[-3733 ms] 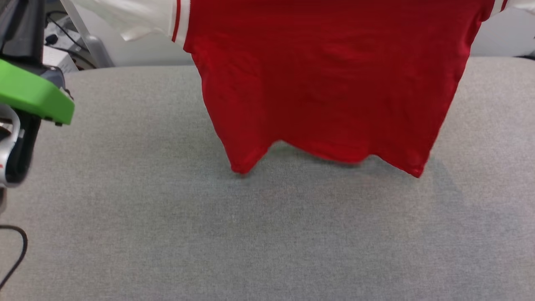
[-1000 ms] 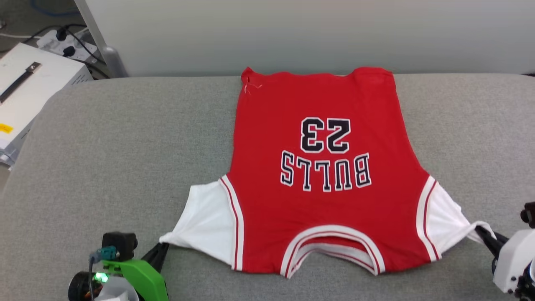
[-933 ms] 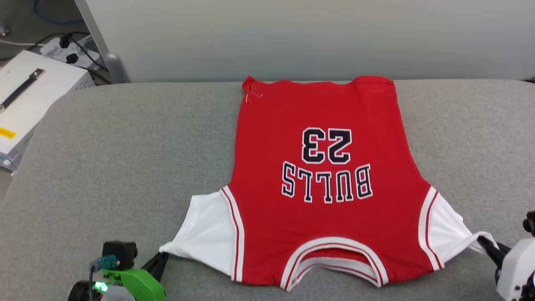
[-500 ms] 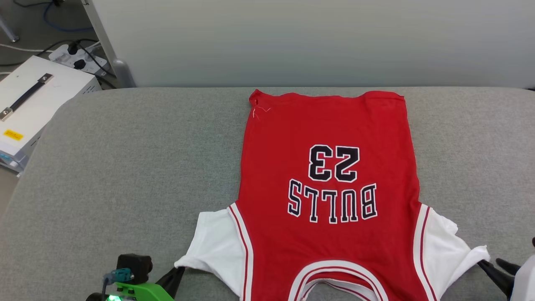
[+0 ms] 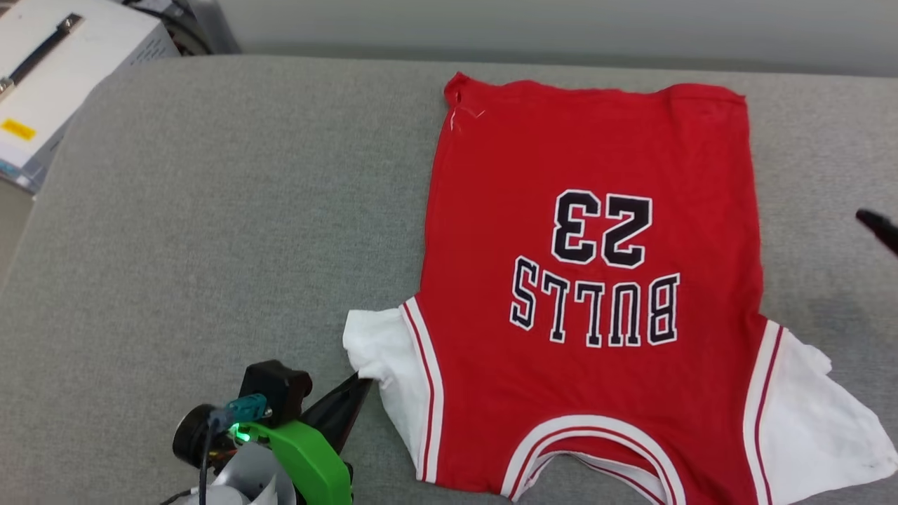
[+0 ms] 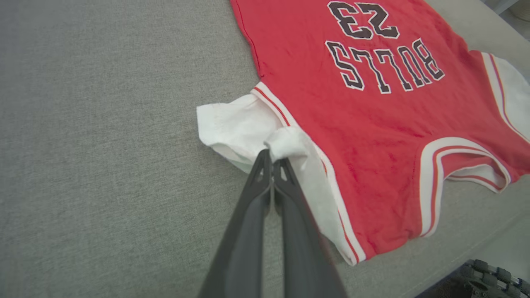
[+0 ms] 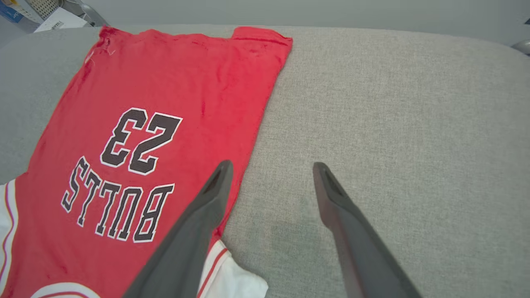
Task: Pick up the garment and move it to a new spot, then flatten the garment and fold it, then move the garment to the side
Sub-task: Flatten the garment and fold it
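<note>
White sleeve (image 6: 232, 124) of garment (image 5: 596, 140) pinched in left end effector (image 6: 272, 157); right end effector (image 7: 272, 164) wide, empty.

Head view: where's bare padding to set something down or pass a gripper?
Biggest free patch: grey padding left of the garment, bounded by the white box and the left gripper. A narrower strip lies right of the garment, under the open right gripper. Crowded: the white sleeve the left gripper pinches.

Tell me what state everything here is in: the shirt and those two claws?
Garment: spread flat on the grey padded surface, print side up.
Left claw: shut on the garment's white sleeve.
Right claw: open, holding nothing.
</note>
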